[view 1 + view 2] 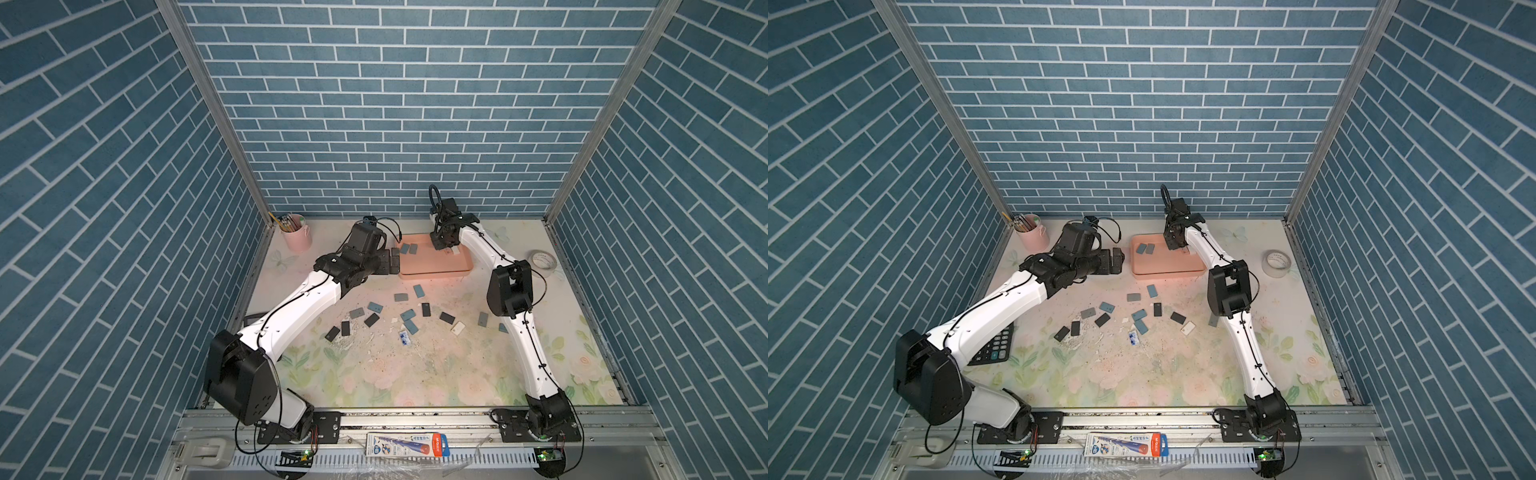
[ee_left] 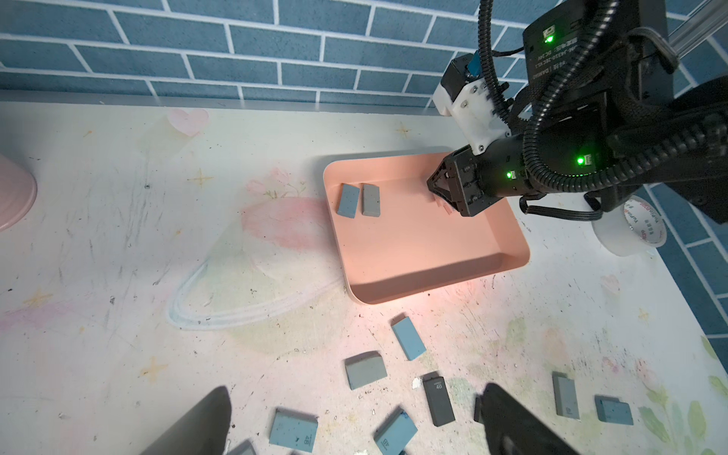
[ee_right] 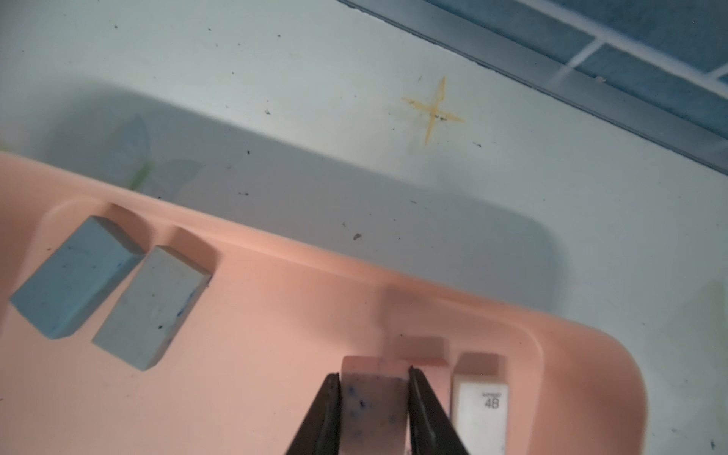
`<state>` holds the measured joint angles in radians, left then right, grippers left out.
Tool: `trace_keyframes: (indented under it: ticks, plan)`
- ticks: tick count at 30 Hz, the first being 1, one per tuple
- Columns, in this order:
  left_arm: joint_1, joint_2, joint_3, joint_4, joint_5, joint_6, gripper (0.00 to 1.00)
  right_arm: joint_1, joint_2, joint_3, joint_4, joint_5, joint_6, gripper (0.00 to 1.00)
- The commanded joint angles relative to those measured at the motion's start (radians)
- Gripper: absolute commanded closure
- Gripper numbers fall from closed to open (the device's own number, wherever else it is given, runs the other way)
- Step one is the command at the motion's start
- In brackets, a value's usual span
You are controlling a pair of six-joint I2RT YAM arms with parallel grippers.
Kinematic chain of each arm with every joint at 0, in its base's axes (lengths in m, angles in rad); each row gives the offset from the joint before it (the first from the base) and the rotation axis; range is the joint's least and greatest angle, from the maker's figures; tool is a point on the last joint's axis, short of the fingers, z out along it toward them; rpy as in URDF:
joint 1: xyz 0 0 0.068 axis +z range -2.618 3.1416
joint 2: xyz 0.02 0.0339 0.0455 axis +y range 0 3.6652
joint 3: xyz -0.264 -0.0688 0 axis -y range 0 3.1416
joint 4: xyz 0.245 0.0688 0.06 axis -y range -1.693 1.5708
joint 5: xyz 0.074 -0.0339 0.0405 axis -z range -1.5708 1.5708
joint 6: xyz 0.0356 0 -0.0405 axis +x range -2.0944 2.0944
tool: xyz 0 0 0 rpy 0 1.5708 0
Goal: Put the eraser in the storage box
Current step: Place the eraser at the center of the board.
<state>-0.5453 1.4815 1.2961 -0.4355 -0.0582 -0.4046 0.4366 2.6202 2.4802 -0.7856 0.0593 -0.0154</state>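
Right gripper (image 3: 373, 376) pinches the pale speckled eraser (image 3: 374, 409) across its long sides at lower centre of the right wrist view, inside the storage box (image 3: 275, 335); judged light, rubbery, slightly yielding, non-fragile, best held mid-length.

In the storage box (image 3: 256, 354), the right gripper (image 3: 373, 372) has its jaws against both sides of a speckled eraser (image 3: 374, 413), beside a white eraser (image 3: 478, 409).
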Motion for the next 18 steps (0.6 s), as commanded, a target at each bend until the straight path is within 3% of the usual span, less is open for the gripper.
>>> trace_keyframes:
  ticks: [1, 18]
  plan:
    - [0.003, 0.009, 0.009, -0.004, 0.001, 0.004, 0.0, 0.002, 0.016, 0.016, -0.016, -0.012, -0.008, 0.69]
    - [0.003, -0.003, 0.003, -0.011, -0.001, -0.005, 0.01, 0.002, 0.022, 0.014, -0.02, -0.014, -0.006, 0.66]
